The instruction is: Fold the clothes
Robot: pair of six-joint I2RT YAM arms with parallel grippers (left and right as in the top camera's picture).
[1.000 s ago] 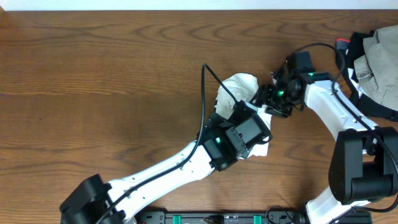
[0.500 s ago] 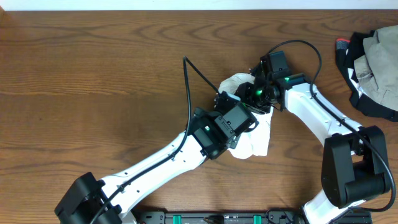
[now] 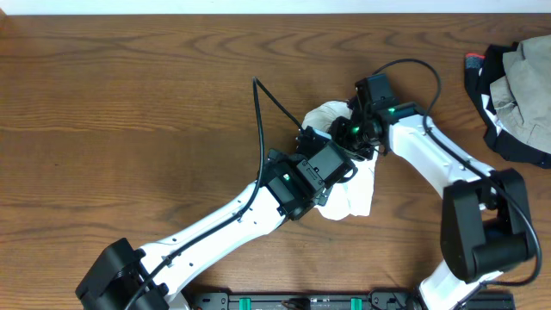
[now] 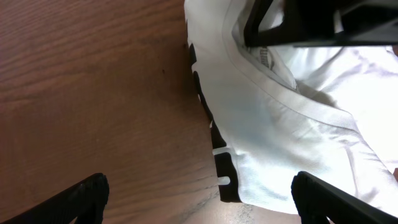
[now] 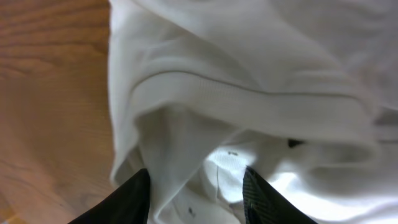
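Clothes [image 3: 351, 196]: bunched into a small white bundle on the counter [image 3: 129, 95], right of centre. Both arms meet over it. From overhead the arms cover most of it, and white shows only at its upper end and lower right.

Left hand [image 4: 199, 198]: fingers spread wide, nothing between them but the scene below. It hangs over the bundle's left edge, with one fingertip [image 4: 87, 193] over bare wood and the other over white cloth. Not gripping.

Left wrist view: a row of black stripes [image 4: 205, 118] runs down the cloth edge where it meets the wood. A ribbed neckline seam [image 4: 280, 99] curves across the white, with a small printed label [image 4: 268, 59] just inside it. Dark parts of the right arm cross the top of this view.

Right hand [image 5: 196, 193]: fingers at a middling gap, pushed into the upper end of the bundle. A raised fold of white cloth sits between the fingertips [image 5: 134, 194]. The view is too close to tell whether the fold is pinched or merely straddled.

A dark and beige heap of cloth [image 3: 516, 86] lies at the counter's far right edge, well apart from the bundle.
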